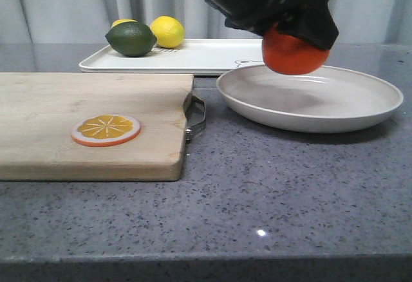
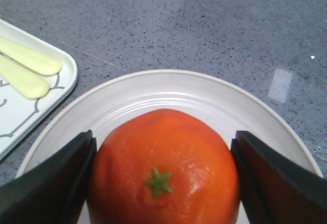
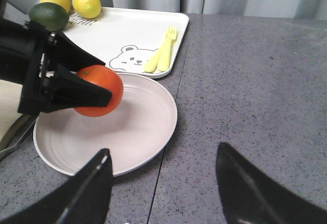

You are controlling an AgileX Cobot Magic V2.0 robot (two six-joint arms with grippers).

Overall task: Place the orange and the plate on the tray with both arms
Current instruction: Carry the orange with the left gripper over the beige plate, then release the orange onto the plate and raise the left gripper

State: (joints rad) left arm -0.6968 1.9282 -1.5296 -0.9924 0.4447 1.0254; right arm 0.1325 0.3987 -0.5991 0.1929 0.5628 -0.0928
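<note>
We are holding the orange [image 1: 291, 53] clenched in our left hand [image 2: 162, 183] above the plate [image 1: 335, 111], probably to set it down there, while our right hand [image 3: 162, 183] is waiting released nearby.

A: Lighting's soft and even, looks overhead. Tiny white glare dots on the counter [image 1: 261, 232], and the plate [image 1: 309, 98] drops a soft shadow at its near edge.

B: Yep. Left wrist view's mushy up close; the orange [image 2: 163, 168] looks glossy but soft.
</note>
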